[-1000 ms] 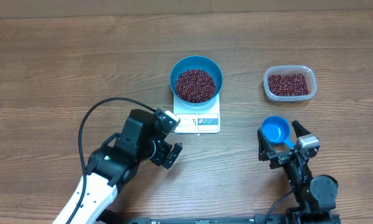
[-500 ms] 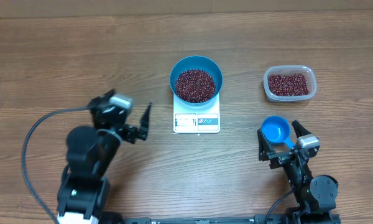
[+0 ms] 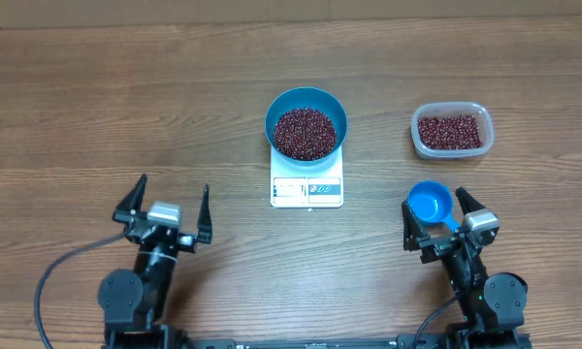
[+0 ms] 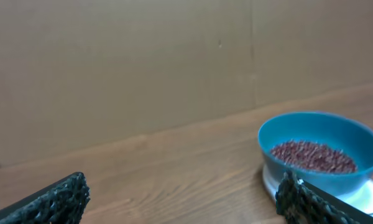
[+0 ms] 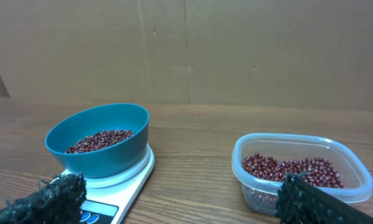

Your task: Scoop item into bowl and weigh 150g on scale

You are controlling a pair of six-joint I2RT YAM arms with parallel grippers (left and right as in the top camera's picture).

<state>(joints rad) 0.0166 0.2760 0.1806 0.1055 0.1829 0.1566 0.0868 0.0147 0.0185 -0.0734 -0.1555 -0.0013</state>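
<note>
A wooden tabletop (image 3: 97,97) seen from above. At its centre a small white square kitchen scale (image 3: 307,191) carries a round, deep, bright-blue bowl (image 3: 275,111), which holds a heap of small dark red-brown beans (image 3: 305,134). To the right, well apart, a clear plastic tub (image 3: 417,136) holds more beans.

Both arms sit at the near edge. The left end effector (image 3: 173,189) is spread wide and empty. The right end effector (image 3: 436,206) is spread equally wide, with a small blue handled scoop (image 3: 430,202) lying on the table below its fingers, apparently unclamped.

Scooping looks paused or finished, and the display is too small to read. If the weight falls short, the right end effector must close on the scoop and dip into the tub.
</note>
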